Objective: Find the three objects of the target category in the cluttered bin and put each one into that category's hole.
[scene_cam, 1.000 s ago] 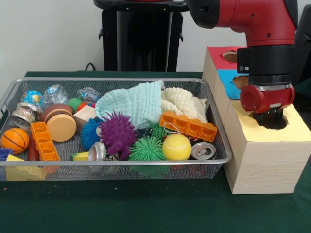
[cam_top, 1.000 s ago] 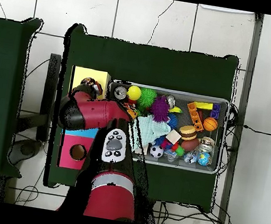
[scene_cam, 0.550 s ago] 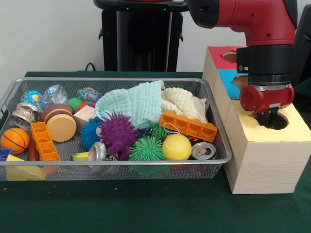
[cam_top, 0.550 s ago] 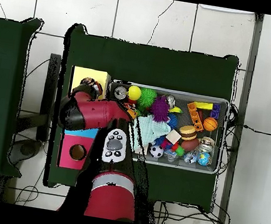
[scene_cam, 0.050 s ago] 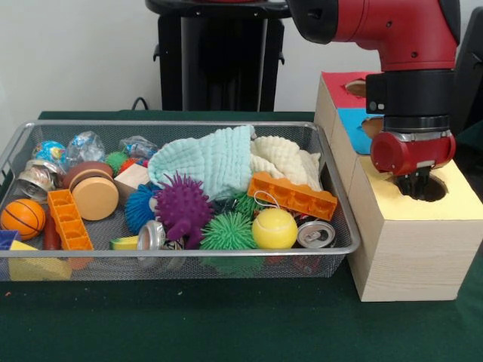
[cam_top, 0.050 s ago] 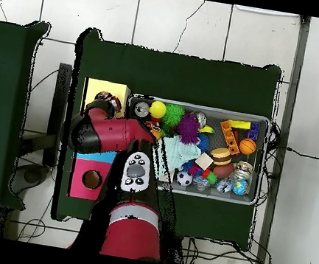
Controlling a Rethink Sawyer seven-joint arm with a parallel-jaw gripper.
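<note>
My gripper (scene_cam, 0.050 s ago: 416, 186) hangs at the round hole (scene_cam, 0.050 s ago: 427, 189) in the yellow top of the wooden box (scene_cam, 0.050 s ago: 413, 249), its tip dipping into the dark opening. Nothing shows in it. In the overhead view the gripper (cam_top, 0.050 s ago: 105, 101) sits at the yellow section (cam_top, 0.050 s ago: 99, 87), left of the bin. The wire bin (scene_cam, 0.050 s ago: 189, 253) holds a yellow tennis ball (scene_cam, 0.050 s ago: 274, 228), two drink cans (scene_cam, 0.050 s ago: 315, 234) (scene_cam, 0.050 s ago: 153, 235), purple (scene_cam, 0.050 s ago: 183, 207), green (scene_cam, 0.050 s ago: 226, 231) and blue (scene_cam, 0.050 s ago: 139, 207) spiky balls, orange blocks (scene_cam, 0.050 s ago: 292, 194) (scene_cam, 0.050 s ago: 68, 219), a basketball (scene_cam, 0.050 s ago: 22, 217) and folded cloths (scene_cam, 0.050 s ago: 207, 160).
The box also has a blue section (scene_cam, 0.050 s ago: 353, 124) and a red section (scene_cam, 0.050 s ago: 339, 81) behind the yellow one, each with a hole. A wooden disc (scene_cam, 0.050 s ago: 94, 197) and small balls (scene_cam, 0.050 s ago: 51, 151) lie at the bin's left end. Green cloth (scene_cam, 0.050 s ago: 226, 324) covers the table.
The gripper has stayed put over the yellow hole. Nothing in the bin has moved.
</note>
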